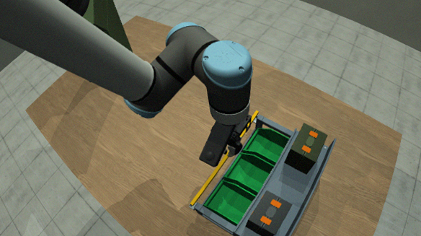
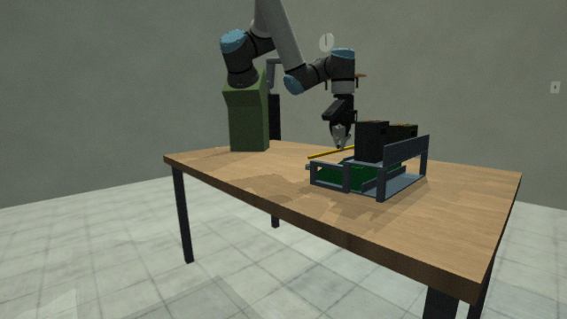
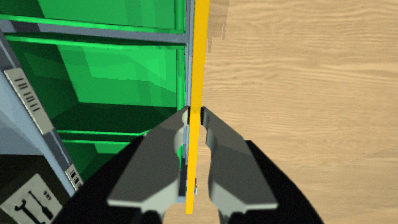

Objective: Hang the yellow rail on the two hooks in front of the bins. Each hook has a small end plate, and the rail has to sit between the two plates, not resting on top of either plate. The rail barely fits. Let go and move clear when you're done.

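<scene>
The yellow rail (image 1: 208,181) (image 2: 325,153) (image 3: 200,60) runs along the front edge of the grey rack (image 1: 273,123) (image 2: 403,151), just before the three green bins (image 1: 249,170) (image 3: 100,75). My gripper (image 1: 230,149) (image 2: 341,143) (image 3: 195,107) is shut on the rail near its middle, fingers pointing down. In the wrist view the rail lies close against the rack's front bar. The near end of the rail is at the rack's front corner (image 1: 195,206). The hooks and their end plates are too small to make out, so I cannot tell how the rail sits on them.
Two dark boxes with orange marks (image 1: 306,147) (image 1: 269,212) stand on the rack behind the bins. The rack stands on a wooden table (image 1: 126,155) (image 2: 443,213). The arm's green pedestal (image 2: 245,115) is at the table's far corner.
</scene>
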Robot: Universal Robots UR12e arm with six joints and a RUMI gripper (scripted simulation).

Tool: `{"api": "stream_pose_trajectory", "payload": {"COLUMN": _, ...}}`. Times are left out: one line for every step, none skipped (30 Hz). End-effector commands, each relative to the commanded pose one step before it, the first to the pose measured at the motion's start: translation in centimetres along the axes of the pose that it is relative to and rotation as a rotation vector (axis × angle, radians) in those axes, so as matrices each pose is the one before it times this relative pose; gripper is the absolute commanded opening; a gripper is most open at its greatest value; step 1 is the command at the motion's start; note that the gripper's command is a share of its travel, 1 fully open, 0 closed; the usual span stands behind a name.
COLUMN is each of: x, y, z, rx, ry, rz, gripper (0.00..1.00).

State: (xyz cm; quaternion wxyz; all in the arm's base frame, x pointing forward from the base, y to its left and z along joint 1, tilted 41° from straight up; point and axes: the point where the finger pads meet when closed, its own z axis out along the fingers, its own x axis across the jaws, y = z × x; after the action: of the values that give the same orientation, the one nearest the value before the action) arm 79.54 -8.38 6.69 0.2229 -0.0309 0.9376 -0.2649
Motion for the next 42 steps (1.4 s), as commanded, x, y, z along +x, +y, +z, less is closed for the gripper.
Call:
{"api": "stream_pose_trajectory", "payload": {"x": -0.300, "y": -0.123, "z": 0.067, "rx": 0.00065, "ry": -0.00377, "rz": 0.00179, "gripper": 0.00}}
{"api": "stream_pose_trajectory", "payload": {"x": -0.001, "y": -0.001, "z": 0.010, "rx": 0.00001, "ry": -0.00001, "rz": 0.00016, "gripper": 0.00}}
{"api": "stream_pose_trajectory", "payload": {"x": -0.001, "y": -0.001, "z": 0.011, "rx": 0.00000, "ry": 0.00000, "rz": 0.00018, "gripper": 0.00}}
{"api": "stream_pose_trajectory", "payload": {"x": 0.000, "y": 0.000, "z": 0.011, "rx": 0.00000, "ry": 0.00000, "rz": 0.00019, "gripper": 0.00}}
{"api": "stream_pose_trajectory", "payload": {"x": 0.000, "y": 0.000, "z": 0.012, "rx": 0.00000, "ry": 0.00000, "rz": 0.00020, "gripper": 0.00}}
{"api": "stream_pose_trajectory", "payload": {"x": 0.001, "y": 0.000, "z": 0.012, "rx": 0.00000, "ry": 0.00001, "rz": 0.00021, "gripper": 0.00}}
{"api": "stream_pose_trajectory", "payload": {"x": 0.001, "y": 0.000, "z": 0.013, "rx": 0.00000, "ry": 0.00001, "rz": 0.00022, "gripper": 0.00}}
{"api": "stream_pose_trajectory", "payload": {"x": 0.000, "y": 0.000, "z": 0.000, "rx": 0.00000, "ry": 0.00000, "rz": 0.00000, "gripper": 0.00}}
{"api": "stream_pose_trajectory", "payload": {"x": 0.000, "y": 0.000, "z": 0.000, "rx": 0.00000, "ry": 0.00000, "rz": 0.00000, "gripper": 0.00}}
{"api": "stream_pose_trajectory", "payload": {"x": 0.003, "y": 0.003, "z": -0.003, "rx": -0.00002, "ry": -0.00006, "rz": 0.00015, "gripper": 0.00}}
{"api": "stream_pose_trajectory", "payload": {"x": 0.000, "y": 0.000, "z": 0.014, "rx": 0.00000, "ry": -0.00001, "rz": 0.00025, "gripper": 0.00}}
{"api": "stream_pose_trajectory", "payload": {"x": -0.001, "y": 0.000, "z": 0.016, "rx": 0.00000, "ry": -0.00001, "rz": 0.00027, "gripper": 0.00}}
{"api": "stream_pose_trajectory", "payload": {"x": -0.002, "y": -0.001, "z": 0.018, "rx": 0.00001, "ry": -0.00001, "rz": 0.00028, "gripper": 0.00}}
{"api": "stream_pose_trajectory", "payload": {"x": -0.002, "y": -0.001, "z": 0.019, "rx": 0.00001, "ry": 0.00000, "rz": 0.00030, "gripper": 0.00}}
{"api": "stream_pose_trajectory", "payload": {"x": -0.001, "y": -0.001, "z": 0.020, "rx": 0.00001, "ry": 0.00002, "rz": 0.00031, "gripper": 0.00}}
{"api": "stream_pose_trajectory", "payload": {"x": 0.000, "y": -0.001, "z": 0.021, "rx": 0.00001, "ry": 0.00003, "rz": 0.00031, "gripper": 0.00}}
{"api": "stream_pose_trajectory", "payload": {"x": 0.001, "y": -0.001, "z": 0.021, "rx": 0.00000, "ry": 0.00004, "rz": 0.00031, "gripper": 0.00}}
{"api": "stream_pose_trajectory", "payload": {"x": 0.003, "y": 0.000, "z": 0.020, "rx": 0.00000, "ry": 0.00005, "rz": 0.00030, "gripper": 0.00}}
{"api": "stream_pose_trajectory", "payload": {"x": 0.003, "y": 0.000, "z": 0.018, "rx": 0.00000, "ry": 0.00004, "rz": 0.00030, "gripper": 0.00}}
{"api": "stream_pose_trajectory", "payload": {"x": 0.003, "y": 0.000, "z": 0.017, "rx": -0.00001, "ry": 0.00003, "rz": 0.00029, "gripper": 0.00}}
{"api": "stream_pose_trajectory", "payload": {"x": 0.002, "y": 0.000, "z": 0.015, "rx": -0.00001, "ry": 0.00002, "rz": -0.00003, "gripper": 0.00}}
{"api": "stream_pose_trajectory", "payload": {"x": 0.001, "y": 0.000, "z": 0.014, "rx": -0.00001, "ry": -0.00001, "rz": -0.00004, "gripper": 0.00}}
{"api": "stream_pose_trajectory", "payload": {"x": 0.000, "y": 0.000, "z": 0.012, "rx": 0.00000, "ry": -0.00003, "rz": -0.00004, "gripper": 0.00}}
{"api": "stream_pose_trajectory", "payload": {"x": -0.002, "y": 0.000, "z": 0.012, "rx": 0.00000, "ry": -0.00005, "rz": -0.00004, "gripper": 0.00}}
{"api": "stream_pose_trajectory", "payload": {"x": 0.000, "y": 0.000, "z": 0.000, "rx": 0.00000, "ry": 0.00000, "rz": 0.00000, "gripper": 0.00}}
{"api": "stream_pose_trajectory", "payload": {"x": 0.000, "y": 0.000, "z": 0.000, "rx": 0.00000, "ry": 0.00000, "rz": 0.00000, "gripper": 0.00}}
{"api": "stream_pose_trajectory", "payload": {"x": -0.010, "y": 0.001, "z": -0.017, "rx": 0.00000, "ry": -0.00028, "rz": -0.00012, "gripper": 0.00}}
{"api": "stream_pose_trajectory", "payload": {"x": -0.004, "y": -0.001, "z": 0.014, "rx": 0.00001, "ry": -0.00005, "rz": -0.00002, "gripper": 0.00}}
{"api": "stream_pose_trajectory", "payload": {"x": -0.003, "y": -0.001, "z": 0.015, "rx": 0.00001, "ry": -0.00003, "rz": -0.00001, "gripper": 0.00}}
{"api": "stream_pose_trajectory", "payload": {"x": -0.002, "y": -0.001, "z": 0.017, "rx": 0.00001, "ry": -0.00001, "rz": 0.00000, "gripper": 0.00}}
{"api": "stream_pose_trajectory", "payload": {"x": -0.001, "y": -0.001, "z": 0.019, "rx": 0.00001, "ry": 0.00003, "rz": 0.00000, "gripper": 0.00}}
{"api": "stream_pose_trajectory", "payload": {"x": 0.002, "y": -0.001, "z": 0.019, "rx": 0.00000, "ry": 0.00006, "rz": -0.00001, "gripper": 0.00}}
{"api": "stream_pose_trajectory", "payload": {"x": 0.004, "y": 0.000, "z": 0.019, "rx": 0.00000, "ry": 0.00009, "rz": -0.00002, "gripper": 0.00}}
{"api": "stream_pose_trajectory", "payload": {"x": 0.006, "y": 0.000, "z": 0.017, "rx": -0.00001, "ry": 0.00010, "rz": -0.00003, "gripper": 0.00}}
{"api": "stream_pose_trajectory", "payload": {"x": 0.006, "y": 0.001, "z": 0.015, "rx": -0.00001, "ry": 0.00010, "rz": -0.00004, "gripper": 0.00}}
{"api": "stream_pose_trajectory", "payload": {"x": 0.006, "y": 0.001, "z": 0.012, "rx": -0.00001, "ry": 0.00008, "rz": -0.00004, "gripper": 0.00}}
{"api": "stream_pose_trajectory", "payload": {"x": 0.005, "y": 0.001, "z": 0.008, "rx": -0.00001, "ry": 0.00005, "rz": -0.00004, "gripper": 0.00}}
{"api": "stream_pose_trajectory", "payload": {"x": 0.002, "y": 0.001, "z": 0.005, "rx": -0.00001, "ry": 0.00000, "rz": -0.00004, "gripper": 0.00}}
{"api": "stream_pose_trajectory", "payload": {"x": 0.000, "y": 0.001, "z": 0.002, "rx": -0.00001, "ry": -0.00004, "rz": -0.00004, "gripper": 0.00}}
{"api": "stream_pose_trajectory", "payload": {"x": -0.003, "y": 0.000, "z": 0.000, "rx": 0.00000, "ry": -0.00008, "rz": -0.00003, "gripper": 0.00}}
{"api": "stream_pose_trajectory", "payload": {"x": -0.005, "y": 0.000, "z": -0.002, "rx": 0.00001, "ry": -0.00011, "rz": -0.00002, "gripper": 0.00}}
{"api": "stream_pose_trajectory", "payload": {"x": 0.000, "y": 0.000, "z": 0.000, "rx": 0.00000, "ry": 0.00000, "rz": 0.00000, "gripper": 0.00}}
